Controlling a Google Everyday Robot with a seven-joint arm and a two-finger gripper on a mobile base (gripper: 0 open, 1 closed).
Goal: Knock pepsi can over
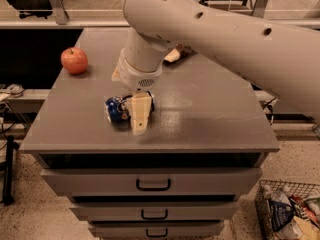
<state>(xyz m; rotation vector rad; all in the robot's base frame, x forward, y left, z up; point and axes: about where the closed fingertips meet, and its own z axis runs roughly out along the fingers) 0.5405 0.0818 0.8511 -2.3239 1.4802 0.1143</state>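
The pepsi can (116,109), dark blue with a silver end, lies on its side on the grey cabinet top (210,114), near the front and left of centre. Its silver end faces left. My gripper (139,115) hangs down at a slant from the big white arm (210,29) and sits right at the can, covering the can's right half. The can's middle is hidden behind the gripper.
A red apple (74,60) sits at the cabinet's back left. A tan chip bag (174,54) peeks out behind the arm. Drawers with dark handles (153,185) are below the top. A wire basket of packets (290,210) stands on the floor at lower right.
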